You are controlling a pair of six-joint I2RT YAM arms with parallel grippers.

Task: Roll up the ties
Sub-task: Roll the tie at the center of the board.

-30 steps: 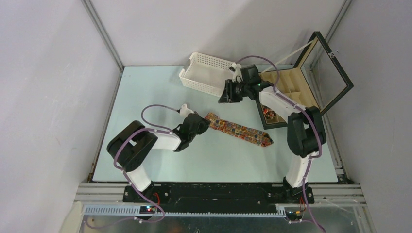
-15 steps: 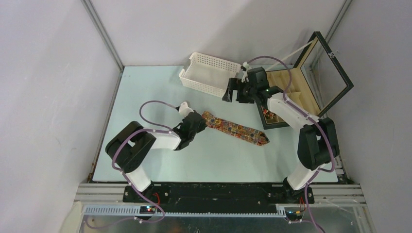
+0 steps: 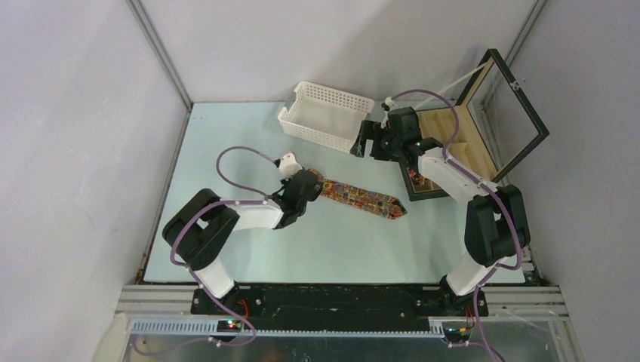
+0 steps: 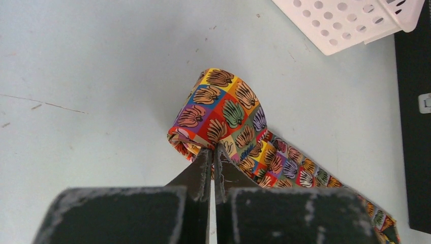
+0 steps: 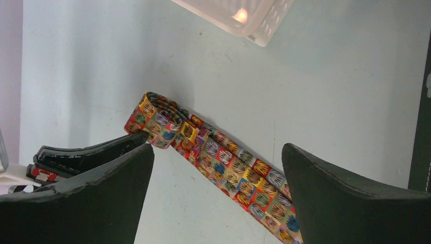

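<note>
Since a second ago the right gripper [image 3: 368, 139] has slid along the white perforated basket's [image 3: 313, 130] near wall to its right corner, its jaws have spread wide with nothing between them, and the arm's elbow has swung outward. Over the same second the necktie [image 4: 223, 109] has grown shorter on the table [image 3: 226, 151], its free end drawn closer to the basket.

On the other side, the left arm reaches low from its base, forearm nearly level. The left gripper [image 4: 212, 155] is pinched tight on the tie's rolled end, fingertips nipping the fabric at the base of a small coil. That coil sits in front of the basket, toward the arm bases. From it the flat strip slants off rightward and away from the basket.

From the right wrist view, the strip's far end runs off the bottom edge behind one finger. The left wrist view cuts the strip at the lower right corner. Just right of the basket stands the black compartmented box [image 3: 426, 194], glass lid [image 3: 513, 113] raised. The right forearm covers part of it. A reddish patterned bundle [image 3: 416, 178] shows in its near compartment, too small to make out.
</note>
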